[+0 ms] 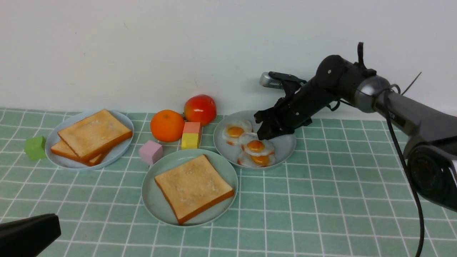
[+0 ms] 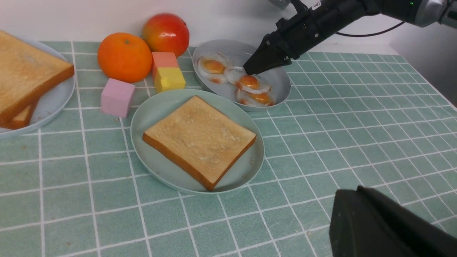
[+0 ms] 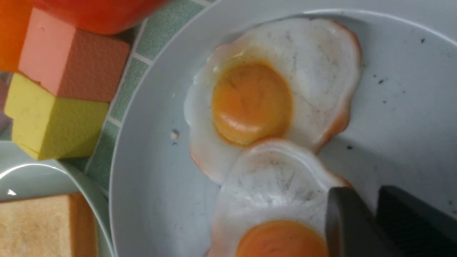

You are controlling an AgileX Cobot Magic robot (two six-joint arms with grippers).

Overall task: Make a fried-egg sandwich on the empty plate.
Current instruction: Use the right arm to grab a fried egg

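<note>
R grip [image 3: 371, 201] narrow at top egg [image 3: 271, 189], can't tell if pinched; L grip [image 2: 364, 205] shut; confirm bite, lift slow w/o dragging lower eggs [image 1: 234, 132], then ctr on toast [image 1: 194, 187]

Robot arms [image 1: 367, 92] over a tile-patterned tabletop [image 1: 342, 200] against a bare white wall [image 1: 142, 50] suggest a lab.

3 toast slices [image 2: 201, 139], 3 fried eggs [image 2: 250, 82]
</note>
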